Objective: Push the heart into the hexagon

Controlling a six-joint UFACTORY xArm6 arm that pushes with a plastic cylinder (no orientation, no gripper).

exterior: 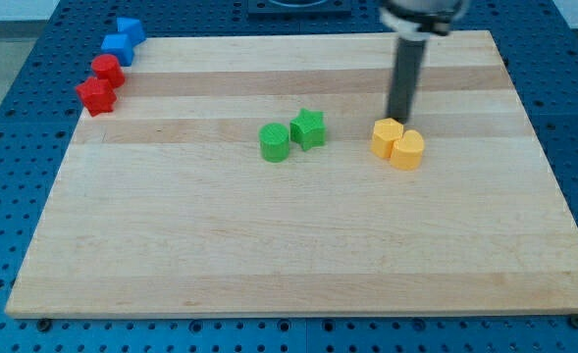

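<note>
Pincer there is none on this arm: it ends in a plain dark rod, so nothing opens, closes or holds. Its lower end, my tip (398, 118), sits on the board (269, 255) in the upper right of the frame, just above the yellow hexagon (387, 136) and so close that I cannot tell whether the two touch. The rod rises straight from there to the arm's dark wrist at the top edge of the frame.

Two yellow blocks lie right of centre, pressed together. The hexagon is the upper-left one; the yellow heart (407, 149) is the lower-right one, touching the hexagon's lower right side. The heart's lobes are hard to make out at this size.

Near the middle of the frame sit two green blocks, also touching: a green cylinder (275, 141) to the left and a green star (308, 128) to the upper right of it. They are well apart from the yellow pair and from my tip.

At the upper left corner of the board four blocks run in a slanted line. Two blue ones are highest, a blue triangle (130, 29) and a blue cube (116, 47), both partly off the board's edge. Below them come a red cylinder (107, 70) and a red star (96, 95).

Around the board shows a blue perforated table (14, 147).
</note>
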